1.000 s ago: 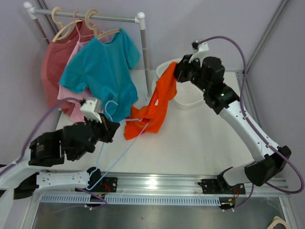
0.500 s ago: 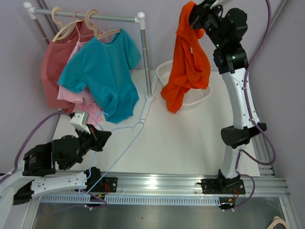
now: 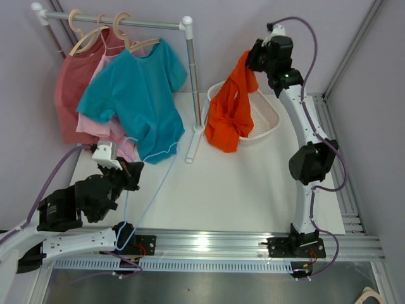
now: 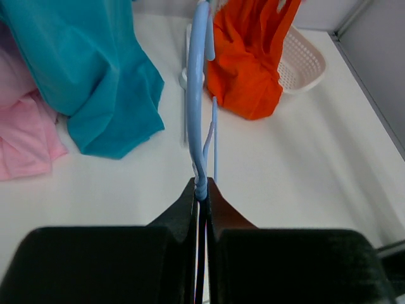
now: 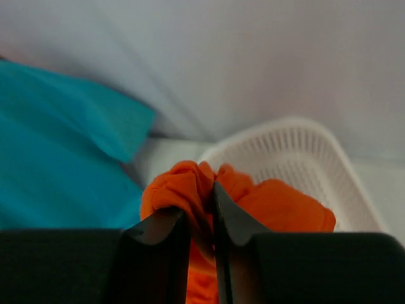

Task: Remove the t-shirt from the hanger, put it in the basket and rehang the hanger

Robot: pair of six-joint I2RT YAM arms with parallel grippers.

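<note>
The left arm (image 3: 66, 209) and the right arm (image 3: 302, 117) are built alike: white tube links between rounded black joint housings. A purple cable (image 3: 39, 189) runs along each of them (a rather thick one). The left gripper (image 4: 201, 185) has black wedge-shaped fingers (image 4: 174, 218), and a small white camera block (image 3: 104, 154) is mounted behind it.

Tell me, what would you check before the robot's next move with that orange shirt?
1. Orange t-shirt free of the blue hanger: ok, they are apart.
2. Right gripper pinching the shirt: ok, cloth sits between its fingers.
3. Left gripper shut on the hanger: ok.
4. Shirt's lower end inside the white basket: cannot tell, the cloth hides the near rim.
</note>
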